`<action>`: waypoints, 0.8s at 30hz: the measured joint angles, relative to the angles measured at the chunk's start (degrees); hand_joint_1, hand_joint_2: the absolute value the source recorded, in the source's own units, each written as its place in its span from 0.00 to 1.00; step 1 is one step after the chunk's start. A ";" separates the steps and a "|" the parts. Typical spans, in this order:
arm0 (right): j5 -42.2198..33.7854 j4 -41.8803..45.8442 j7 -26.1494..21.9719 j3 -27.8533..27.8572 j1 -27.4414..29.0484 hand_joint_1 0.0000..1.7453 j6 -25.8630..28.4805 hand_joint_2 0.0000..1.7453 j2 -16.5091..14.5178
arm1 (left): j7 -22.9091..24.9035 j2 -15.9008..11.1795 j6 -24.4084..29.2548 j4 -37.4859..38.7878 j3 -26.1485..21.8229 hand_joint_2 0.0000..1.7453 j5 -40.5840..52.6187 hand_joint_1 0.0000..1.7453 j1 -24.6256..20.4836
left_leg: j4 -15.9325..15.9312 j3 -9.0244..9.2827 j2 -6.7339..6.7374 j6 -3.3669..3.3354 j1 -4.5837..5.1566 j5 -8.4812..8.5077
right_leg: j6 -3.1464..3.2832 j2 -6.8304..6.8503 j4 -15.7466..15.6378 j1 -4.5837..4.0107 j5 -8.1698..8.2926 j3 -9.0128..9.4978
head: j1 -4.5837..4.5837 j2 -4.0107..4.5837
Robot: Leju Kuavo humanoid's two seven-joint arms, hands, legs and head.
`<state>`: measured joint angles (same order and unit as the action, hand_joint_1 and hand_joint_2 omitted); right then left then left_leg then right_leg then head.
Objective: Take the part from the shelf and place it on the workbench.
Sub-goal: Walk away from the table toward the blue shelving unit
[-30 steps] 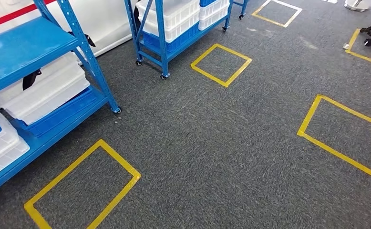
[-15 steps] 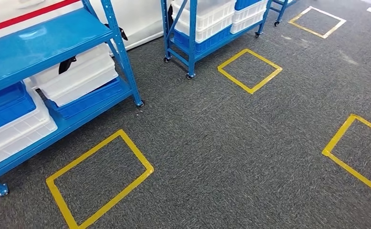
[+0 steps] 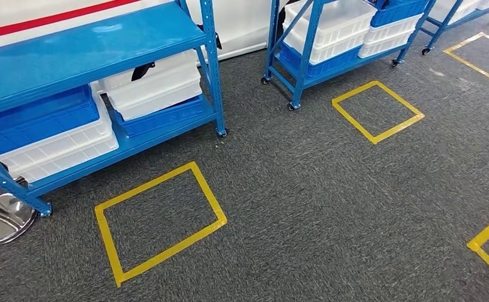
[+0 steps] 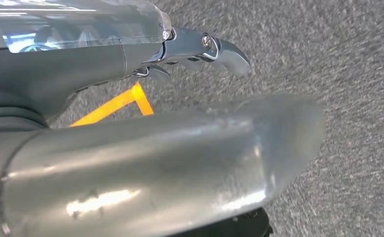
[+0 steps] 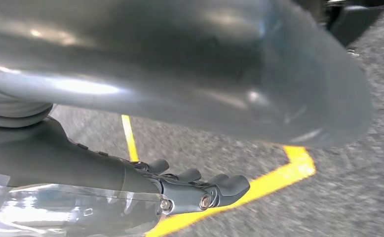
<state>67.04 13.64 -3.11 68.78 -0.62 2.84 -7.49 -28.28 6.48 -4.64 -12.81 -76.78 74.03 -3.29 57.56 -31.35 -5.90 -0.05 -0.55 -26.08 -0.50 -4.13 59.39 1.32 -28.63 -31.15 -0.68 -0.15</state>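
Swinging toward the blue shelf (image 3: 91,44) — sliding from frame's left edge toward centre; still approaching, part ungrasped. Left hand (image 4: 145,148) and right hand (image 5: 180,177) hanging empty — fingers loosely apart.

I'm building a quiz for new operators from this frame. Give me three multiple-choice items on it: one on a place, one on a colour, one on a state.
1. Where do the white bins sit?
A. on the carpet
B. on the lower level of the blue shelf
C. inside a taped square

2. What colour is the tape of the floor square in front of the shelf?
A. red
B. white
C. yellow

3. What does the left hand hold?
A. nothing
B. a bin
C. a part

Key:
1 B, the head view shows them under the shelf's top board.
2 C, its outline is yellow on grey carpet.
3 A, the left wrist view shows bare fingers over carpet.
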 joint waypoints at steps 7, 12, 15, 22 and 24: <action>0.28 0.00 -0.04 0.10 -0.08 0.00 0.05 0.00 0.02 | -0.01 -0.01 -0.04 0.00 0.01 0.00 0.05 0.00 0.02 | 9.09 -4.93 4.74 1.98 -0.13 -5.22 | 2.04 4.25 -1.56 -0.27 0.19 0.54 | 0.67 0.00; 0.41 0.00 0.13 0.38 -0.08 0.00 -0.02 0.00 0.02 | 0.00 0.07 -0.10 0.00 0.00 0.00 0.17 0.00 0.16 | 11.03 -5.15 6.44 1.99 -0.16 -4.24 | 2.16 8.36 -1.41 -0.76 -0.24 0.81 | 0.77 0.00; 0.43 0.00 0.14 0.44 -0.18 0.00 -0.02 0.00 0.02 | -0.03 0.04 -0.09 0.00 0.01 0.00 0.17 0.00 0.03 | 0.90 0.06 9.68 0.92 0.38 -0.80 | 1.55 10.16 -1.31 -1.04 -0.65 1.34 | 0.73 0.00; 0.59 0.00 0.22 0.54 -0.51 0.00 -0.02 0.00 0.10 | -0.16 0.14 -0.08 0.00 0.00 0.00 0.20 0.00 0.10 | -1.41 0.56 6.29 -1.09 -0.11 0.71 | -0.38 5.58 5.64 -0.86 -5.51 -1.32 | 0.27 0.00; 0.60 0.00 0.37 0.61 -0.35 0.00 0.06 0.00 0.10 | -0.17 0.15 -0.03 0.00 0.00 0.00 0.21 0.00 -0.05 | -1.34 0.27 4.94 -1.29 -0.10 0.86 | -0.58 4.29 12.99 -0.66 -8.52 -5.10 | 0.24 -0.01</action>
<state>67.64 13.64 -2.74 69.40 -0.98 2.90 -7.39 -28.45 6.62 -4.67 -12.81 -76.78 74.24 -3.34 56.21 -31.07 -0.96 -1.34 -0.65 -25.22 -1.07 0.17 72.39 0.66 -37.15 -36.25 -0.44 -0.16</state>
